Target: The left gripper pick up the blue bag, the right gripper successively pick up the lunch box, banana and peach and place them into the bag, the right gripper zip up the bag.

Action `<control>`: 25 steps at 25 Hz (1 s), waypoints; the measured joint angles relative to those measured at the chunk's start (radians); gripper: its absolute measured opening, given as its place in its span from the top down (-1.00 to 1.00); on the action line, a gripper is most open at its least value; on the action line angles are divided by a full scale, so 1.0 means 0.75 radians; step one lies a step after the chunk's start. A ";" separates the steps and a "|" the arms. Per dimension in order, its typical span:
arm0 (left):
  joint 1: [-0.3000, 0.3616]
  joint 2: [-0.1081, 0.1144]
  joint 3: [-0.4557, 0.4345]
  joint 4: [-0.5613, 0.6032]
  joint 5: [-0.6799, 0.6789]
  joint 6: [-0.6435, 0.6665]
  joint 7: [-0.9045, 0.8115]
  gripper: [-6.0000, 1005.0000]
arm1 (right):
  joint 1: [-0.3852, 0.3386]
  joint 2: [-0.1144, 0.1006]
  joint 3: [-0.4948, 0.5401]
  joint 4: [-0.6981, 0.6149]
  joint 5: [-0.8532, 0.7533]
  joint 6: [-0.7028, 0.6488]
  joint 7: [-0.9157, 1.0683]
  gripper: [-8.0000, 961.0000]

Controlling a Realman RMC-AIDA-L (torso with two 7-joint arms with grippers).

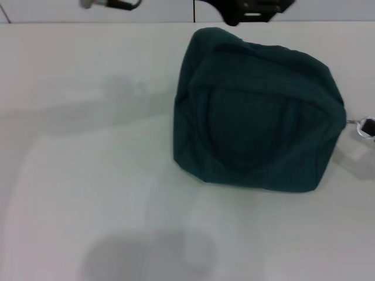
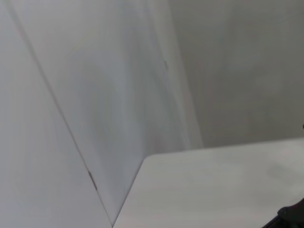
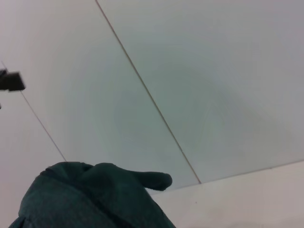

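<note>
blue bag [image 1: 258, 111] on table [image 1: 88, 175], right gripper close beside it

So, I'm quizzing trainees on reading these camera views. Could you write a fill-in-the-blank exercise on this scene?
1. The only task item on the white table in the head view is the dark teal ____.
2. Of lunch box, banana and peach, the number lying loose on the table is ____.
3. In the head view the bag sits toward the robot's ____ side.
4. The wrist view that shows part of the bag belongs to the ____ arm.

Missing words: bag; none; right; right
</note>
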 joint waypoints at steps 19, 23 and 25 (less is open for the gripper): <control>0.220 -0.004 -0.050 0.011 -0.152 0.060 -0.010 -0.08 | -0.020 -0.069 0.278 -0.069 -0.295 -0.267 0.234 -0.54; 0.241 -0.004 -0.050 0.010 -0.157 0.060 -0.007 -0.09 | -0.021 -0.074 0.312 -0.106 -0.311 -0.419 0.218 -0.54; 0.253 -0.004 -0.051 0.009 -0.158 0.060 -0.001 -0.10 | -0.023 -0.062 0.339 -0.157 -0.309 -0.482 0.190 -0.54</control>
